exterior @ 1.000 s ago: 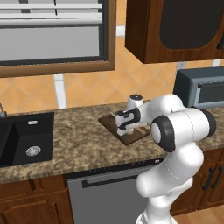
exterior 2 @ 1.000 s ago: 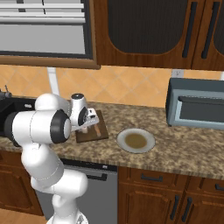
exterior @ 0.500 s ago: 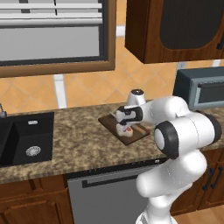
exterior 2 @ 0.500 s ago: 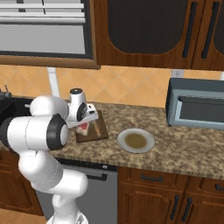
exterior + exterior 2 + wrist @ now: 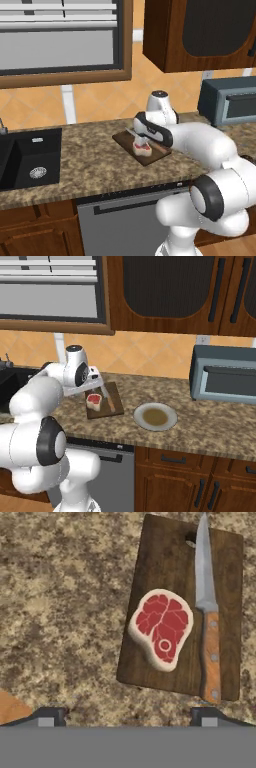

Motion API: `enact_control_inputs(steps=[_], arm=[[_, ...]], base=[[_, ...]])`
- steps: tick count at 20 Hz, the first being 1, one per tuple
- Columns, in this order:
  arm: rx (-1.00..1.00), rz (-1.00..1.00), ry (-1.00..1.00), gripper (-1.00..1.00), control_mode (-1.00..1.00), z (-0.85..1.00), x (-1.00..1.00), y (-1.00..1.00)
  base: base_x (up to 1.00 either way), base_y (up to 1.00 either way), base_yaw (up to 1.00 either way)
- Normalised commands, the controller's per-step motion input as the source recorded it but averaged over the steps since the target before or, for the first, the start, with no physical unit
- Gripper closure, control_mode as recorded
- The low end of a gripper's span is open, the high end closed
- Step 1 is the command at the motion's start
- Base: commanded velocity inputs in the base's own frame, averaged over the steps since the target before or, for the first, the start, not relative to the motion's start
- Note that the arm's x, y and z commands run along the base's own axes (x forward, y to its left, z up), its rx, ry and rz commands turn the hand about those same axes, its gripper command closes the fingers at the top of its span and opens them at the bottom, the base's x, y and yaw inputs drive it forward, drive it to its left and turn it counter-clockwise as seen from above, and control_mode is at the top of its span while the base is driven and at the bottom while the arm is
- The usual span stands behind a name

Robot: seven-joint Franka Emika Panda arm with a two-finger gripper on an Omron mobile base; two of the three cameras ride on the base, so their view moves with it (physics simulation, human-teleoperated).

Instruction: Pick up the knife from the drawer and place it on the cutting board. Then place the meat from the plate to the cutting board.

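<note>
We face a speckled granite counter point(image 5: 90, 150) that runs beneath dark wooden wall cabinets point(image 5: 180, 296) and a wood-framed window point(image 5: 60, 45) with closed blinds. Behind it we see a wall of orange-tan tiles point(image 5: 150, 356). At the left a black sink point(image 5: 30, 155) is set into the stone; at the right stands a grey microwave point(image 5: 222, 378). Below us sit a steel dishwasher point(image 5: 117, 225) and brown cabinet doors point(image 5: 195, 481).

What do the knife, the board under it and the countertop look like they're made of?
The knife seems to have a smooth grey metal blade and a tan wooden handle with visible rivets. The cutting board looks like dark, matte wood with faint grain. The counter appears to be speckled brown granite, though everything is rendered.
</note>
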Motion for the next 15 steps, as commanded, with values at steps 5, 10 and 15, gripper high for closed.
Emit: enact_control_inputs(steps=[5, 10, 15], arm=[[0.03, 0.01, -0.05, -1.00, -1.00, 0.36, -0.78, 0.17], [0.06, 0.00, -0.09, -1.00, -1.00, 0.13, -0.64, 0.01], [0.08, 0.00, -0.07, -1.00, -1.00, 0.00, -0.67, -0.06]], base=[[0.00, 0.00, 0.00], [0.00, 0.00, 0.00], [0.00, 0.00, 0.00]])
